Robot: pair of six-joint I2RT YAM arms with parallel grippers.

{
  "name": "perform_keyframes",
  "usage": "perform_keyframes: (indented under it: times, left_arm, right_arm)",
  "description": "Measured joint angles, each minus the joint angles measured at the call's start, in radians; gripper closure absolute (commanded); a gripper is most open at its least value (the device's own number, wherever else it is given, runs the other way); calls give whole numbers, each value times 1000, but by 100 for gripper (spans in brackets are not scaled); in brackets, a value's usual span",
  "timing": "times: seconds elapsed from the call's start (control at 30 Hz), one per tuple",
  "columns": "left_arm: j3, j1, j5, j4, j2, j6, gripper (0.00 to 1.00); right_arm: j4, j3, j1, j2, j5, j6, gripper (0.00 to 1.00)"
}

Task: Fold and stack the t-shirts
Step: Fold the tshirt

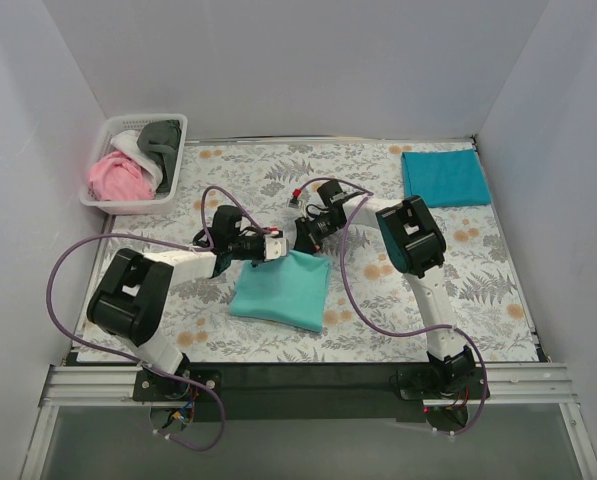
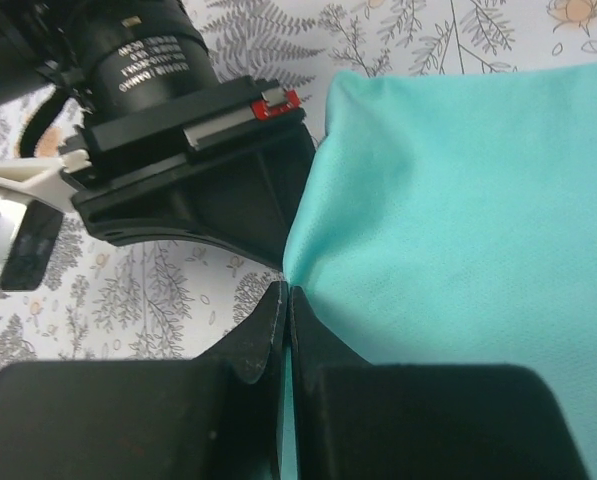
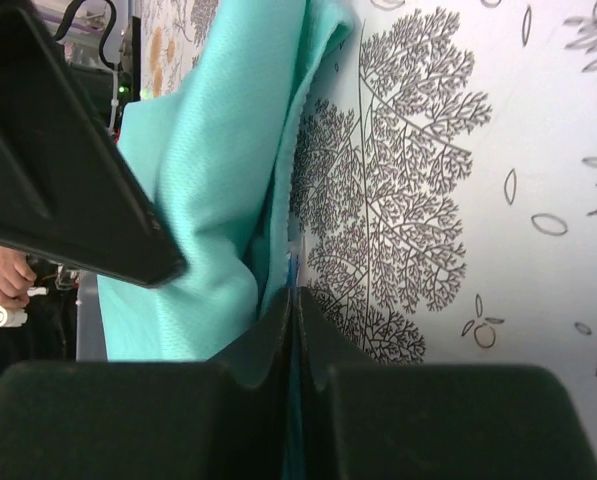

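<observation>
Honestly, nothing legible here. The black cylindrical wrist housing of the right arm in the left wrist view has a couple of lines of tiny white print around it, but they're too blurred to make out. The small red tag just below it isn't readable either.

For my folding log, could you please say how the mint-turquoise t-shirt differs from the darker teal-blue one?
The mint-turquoise fabric t-shirt is paler than the darker teal-blue fabric t-shirt. The mint one lies skewed and puffy; the teal one lies flat and square. The left gripper and right gripper pinch the mint one's far edge; nothing touches the teal one. Both are folded rectangles.
</observation>
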Motion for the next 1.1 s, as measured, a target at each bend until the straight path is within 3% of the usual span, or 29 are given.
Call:
perform_keyframes:
  times: [0.1, 0.23, 0.5, 0.7, 0.97, 1.1]
  left_arm:
    - [-3, 0, -2, 7, 27, 5, 100]
    - [-3, 0, -10, 24, 56, 10, 100]
    - [11, -1, -14, 31, 89, -6, 100]
    - [93, -3, -77, -40, 184, -69, 98]
    - [241, 0, -169, -170, 233, -216, 64]
    - [306, 37, -137, -295, 195, -348, 62]
  right_arm:
    - [-11, 19, -4, 4, 13, 4, 81]
    - [-29, 65, -18, 5, 46, 14, 57]
    - [-37, 227, -111, 4, 207, 26, 41]
    - [-66, 261, -234, -28, 283, 25, 37]
    - [-131, 149, -320, -249, 319, -2, 38]
    - [-143, 5, -294, -422, 275, -1, 47]
